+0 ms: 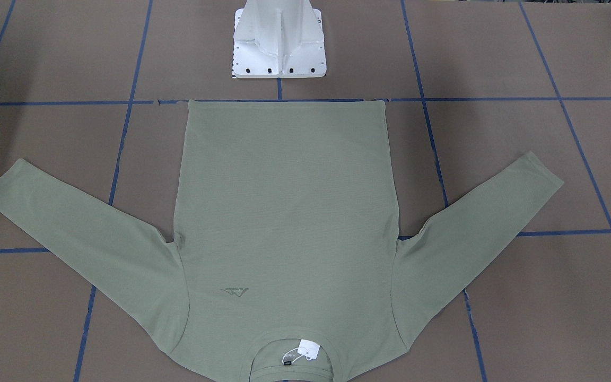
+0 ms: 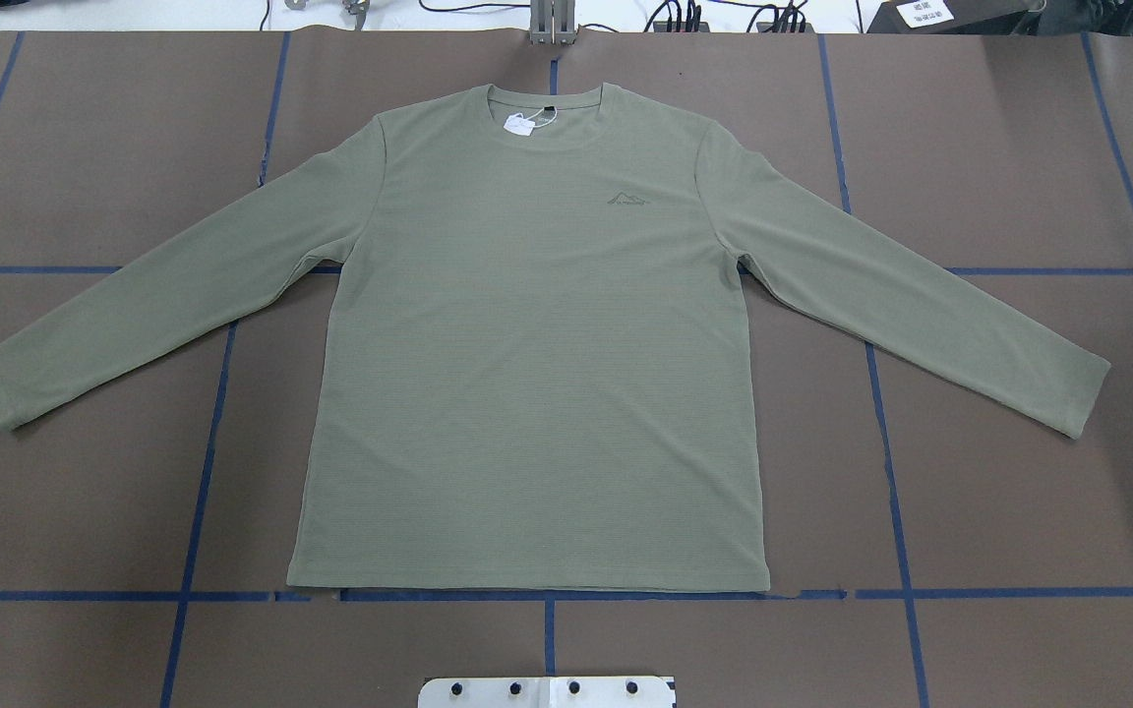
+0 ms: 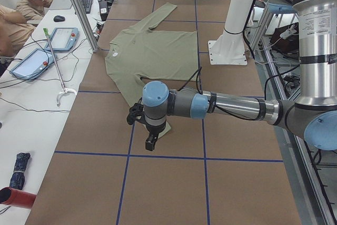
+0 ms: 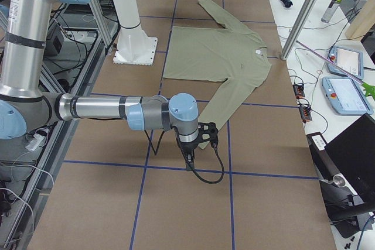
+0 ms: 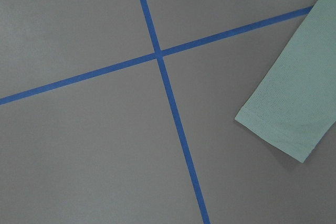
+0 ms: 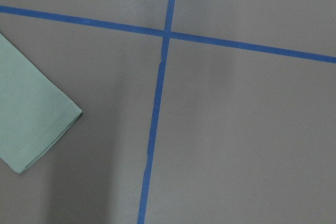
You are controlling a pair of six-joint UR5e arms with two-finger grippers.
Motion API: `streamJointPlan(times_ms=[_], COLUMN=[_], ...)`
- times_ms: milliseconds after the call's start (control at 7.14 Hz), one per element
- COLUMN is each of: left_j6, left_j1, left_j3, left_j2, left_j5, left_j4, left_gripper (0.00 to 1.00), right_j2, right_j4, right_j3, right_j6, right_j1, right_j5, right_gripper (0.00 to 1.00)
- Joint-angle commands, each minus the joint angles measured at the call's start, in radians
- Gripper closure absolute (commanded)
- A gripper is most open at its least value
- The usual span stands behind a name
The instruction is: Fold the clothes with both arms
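The clothes are one sage-green long-sleeved shirt (image 2: 527, 374), lying flat and face up on the brown table with both sleeves spread out. Its collar and white tag (image 1: 310, 349) point away from the robot. My left gripper (image 3: 150, 143) hangs over the cuff of the near sleeve in the exterior left view; I cannot tell whether it is open or shut. My right gripper (image 4: 188, 159) hangs over the other cuff, and its state is equally unclear. The left wrist view shows one cuff (image 5: 289, 114) and the right wrist view the other cuff (image 6: 31, 129), with no fingers visible in either.
The white pedestal base (image 1: 279, 42) stands just behind the shirt's hem. Blue tape lines (image 2: 547, 594) grid the brown table. A side desk (image 3: 37, 56) holds tablets and cables, with seated people beyond it. An aluminium post (image 4: 304, 16) rises beside the collar end.
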Motion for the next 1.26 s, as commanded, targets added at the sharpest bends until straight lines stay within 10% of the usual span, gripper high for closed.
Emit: streamJointPlan(times_ms=[0,1120], left_j6=[0.0,-0.093], left_j1=[0.0,0.0], left_j3=[-0.005,0.171], left_j2=[-0.001,-0.133], left_j5=[-0.004,-0.001], left_j4=[-0.018,-0.615], left_gripper=[0.0,0.0], right_j2=[0.005,0.043], right_j4=[0.004,0.388], right_j3=[0.002,-0.012], right_j6=[0.0,0.204], right_j1=[-0.001,-0.033], right_j5=[0.001,0.106], right_gripper=[0.0,0.0])
